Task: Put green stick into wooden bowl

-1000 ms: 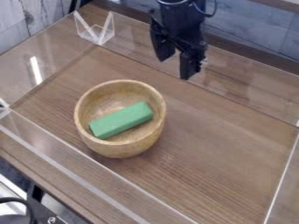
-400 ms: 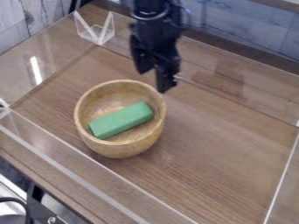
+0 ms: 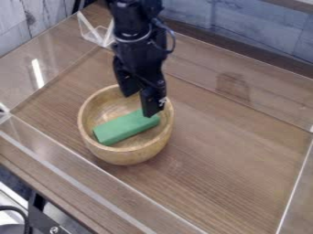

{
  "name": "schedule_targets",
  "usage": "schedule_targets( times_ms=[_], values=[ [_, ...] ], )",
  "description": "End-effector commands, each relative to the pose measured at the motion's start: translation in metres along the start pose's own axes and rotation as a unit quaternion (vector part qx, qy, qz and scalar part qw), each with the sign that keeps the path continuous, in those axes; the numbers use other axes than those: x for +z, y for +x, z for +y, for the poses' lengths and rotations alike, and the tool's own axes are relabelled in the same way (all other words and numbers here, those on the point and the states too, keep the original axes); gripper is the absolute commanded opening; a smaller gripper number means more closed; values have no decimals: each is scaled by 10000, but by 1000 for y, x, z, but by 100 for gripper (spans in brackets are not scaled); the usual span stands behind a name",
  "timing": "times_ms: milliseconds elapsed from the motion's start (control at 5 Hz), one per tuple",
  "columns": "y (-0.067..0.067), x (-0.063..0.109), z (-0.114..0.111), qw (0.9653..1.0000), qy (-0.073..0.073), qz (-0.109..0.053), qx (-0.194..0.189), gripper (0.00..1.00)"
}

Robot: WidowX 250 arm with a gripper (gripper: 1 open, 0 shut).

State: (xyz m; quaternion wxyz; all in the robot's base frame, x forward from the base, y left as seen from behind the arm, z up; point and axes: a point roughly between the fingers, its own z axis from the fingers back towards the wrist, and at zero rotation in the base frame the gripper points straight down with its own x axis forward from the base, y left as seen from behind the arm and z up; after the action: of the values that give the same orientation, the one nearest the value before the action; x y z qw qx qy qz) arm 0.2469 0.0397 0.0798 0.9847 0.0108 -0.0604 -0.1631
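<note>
The open, empty pincer (image 3: 150, 99) is swinging in from the table's (image 3: 232, 155) far side, now hanging over the wooden bowl (image 3: 108, 148). The green stick (image 3: 124, 129) is already lying inside, so the task is seemingly finishing.

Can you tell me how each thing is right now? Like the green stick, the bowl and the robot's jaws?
green stick: lying flat inside the bowl, not held.
wooden bowl: upright on the table, holding the stick.
gripper: jaws open, pointing down over the bowl's far side, holding nothing.
table: bare wood with clear walls around it.
</note>
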Motion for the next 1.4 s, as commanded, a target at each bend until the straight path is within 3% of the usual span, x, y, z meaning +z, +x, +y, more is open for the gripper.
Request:
schedule_targets(
  times_ms=[0,200,400,800,1200],
  values=[
    [-6,6,4,9998,121,-146,49,100],
    [-1,1,-3,9998,106,-136,24,0],
    [5,-1,-10,9999,94,-137,19,0],
    [18,9,-9,9989,100,-166,426,0],
    [6,18,0,9997,9,-173,152,0]
  ],
)
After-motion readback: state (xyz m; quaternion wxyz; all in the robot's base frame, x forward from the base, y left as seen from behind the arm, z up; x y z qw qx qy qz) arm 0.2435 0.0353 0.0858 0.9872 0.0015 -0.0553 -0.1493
